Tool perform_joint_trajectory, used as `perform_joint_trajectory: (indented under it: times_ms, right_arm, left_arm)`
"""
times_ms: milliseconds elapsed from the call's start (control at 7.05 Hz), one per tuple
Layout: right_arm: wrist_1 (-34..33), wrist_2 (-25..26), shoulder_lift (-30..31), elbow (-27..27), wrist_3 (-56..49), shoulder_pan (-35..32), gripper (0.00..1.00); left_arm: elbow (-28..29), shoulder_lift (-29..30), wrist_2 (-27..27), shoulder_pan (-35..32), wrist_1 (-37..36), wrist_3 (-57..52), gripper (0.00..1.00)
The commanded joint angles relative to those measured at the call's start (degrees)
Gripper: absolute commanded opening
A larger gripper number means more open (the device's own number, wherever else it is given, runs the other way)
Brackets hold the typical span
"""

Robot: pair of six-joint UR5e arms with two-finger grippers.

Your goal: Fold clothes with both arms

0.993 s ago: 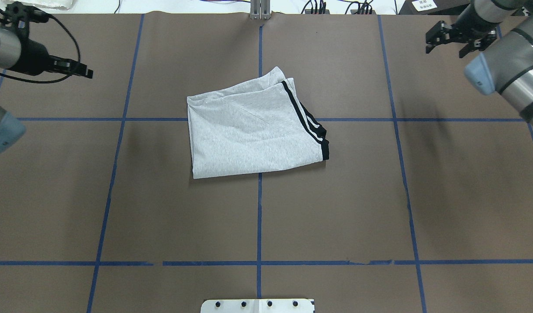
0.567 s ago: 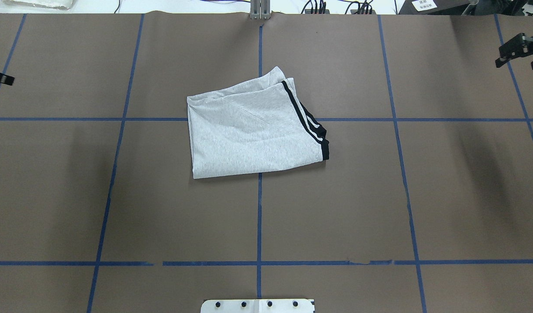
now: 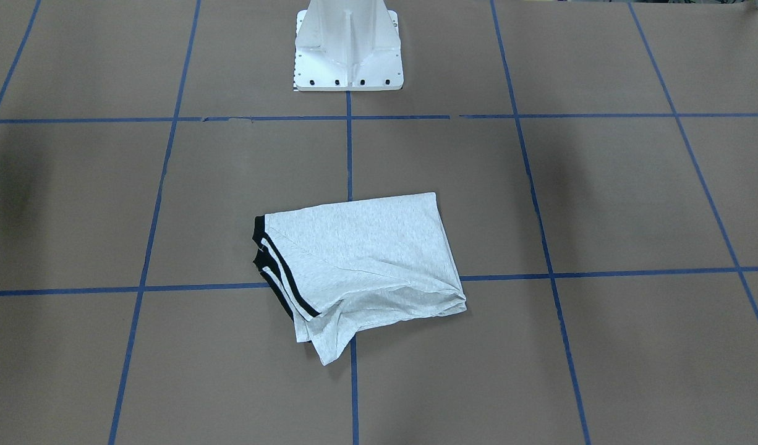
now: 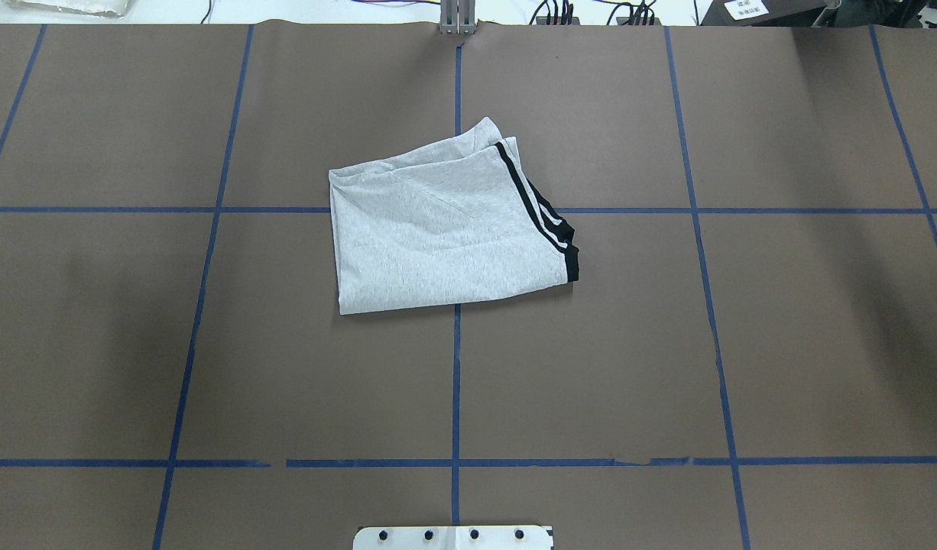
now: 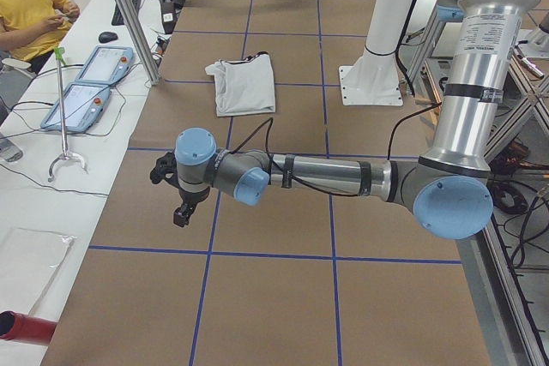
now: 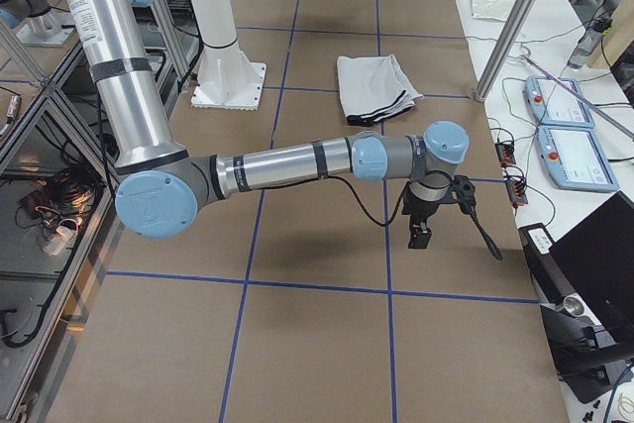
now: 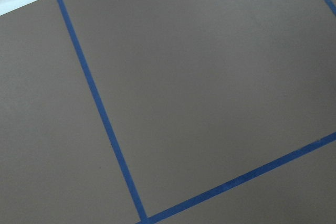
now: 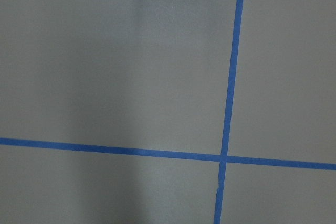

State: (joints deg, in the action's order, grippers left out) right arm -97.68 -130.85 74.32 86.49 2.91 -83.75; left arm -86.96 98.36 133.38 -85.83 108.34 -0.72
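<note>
T-shirt (image 4: 445, 229) lies folded on the surface (image 4: 209, 344), well apart from our left pincer (image 5: 178, 210) and right pincer (image 6: 421, 233), both open; we judge folding finished, needing no further grasp.

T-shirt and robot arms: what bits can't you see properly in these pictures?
T-shirt: its inner faces are hidden in every view by its own folded top layer.
Left arm: outside the overhead and front views; in the left side view its jaws are small but open.
Right arm: likewise, shown only in the right side view and, barely, at the top edge of the left one.
Wrist views: only table, no jaws.
</note>
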Motion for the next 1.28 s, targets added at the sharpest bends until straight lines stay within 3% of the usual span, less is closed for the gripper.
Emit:
perform_joint_trajectory:
  times_ms: [0,284,567,851,1134]
  right_arm:
    - [-0.85,0.07,0.65,0.87,-0.27,1.30,1.00]
    - [-0.50,-0.01,0.39,0.78,0.34,5.33,1.00]
    - [-0.58,-0.36,0.64,2.18,0.43,5.17,1.00]
    - [-0.67,-4.13,1.96,4.20,0.52,4.91,1.00]
    - [-0.58,-3.88,2.93,5.18,0.61,5.17,1.00]
  left_arm:
    - [-9.07,-2.10,-0.58,-2.06,-8.14,-0.77,1.00]
    - [-9.01,-2.21,-0.67,-2.06,-8.15,-4.64,1.00]
    - [-8.57,-2.91,-0.06,-2.06,-7.44,-4.47,1.00]
    - [-9.10,-2.74,0.21,-1.98,-7.71,-4.21,1.00]
    - [-9.19,-2.82,0.21,-1.80,-7.36,-4.29,1.00]
